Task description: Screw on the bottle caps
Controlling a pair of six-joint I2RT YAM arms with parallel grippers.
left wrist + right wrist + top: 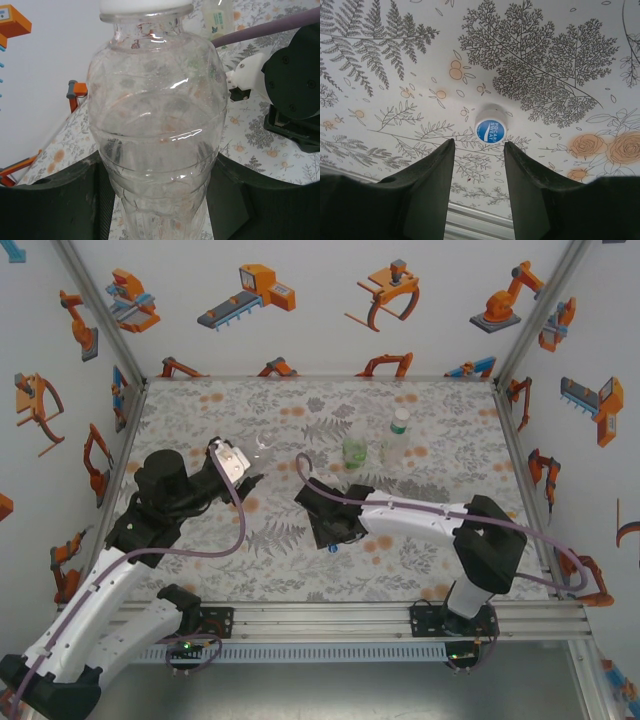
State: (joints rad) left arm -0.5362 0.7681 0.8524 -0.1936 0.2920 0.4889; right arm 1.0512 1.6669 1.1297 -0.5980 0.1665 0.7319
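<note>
Plastic and surely feather-light, the blue cap (490, 131) lies flat on the counter (380, 60) just ahead of the right tool (479, 145), whose jaws stand slightly spread and hold nothing. The cap looks stiff and slick, so it is best pinched across its rim. The left tool (156, 167) squeezes the clear bottle (155, 100) low on its thin, crushable body, with no cap on the neck. Open counter rings the blue cap, and the green bottle (354, 451) and labelled bottle (397, 438) stand well behind.
</note>
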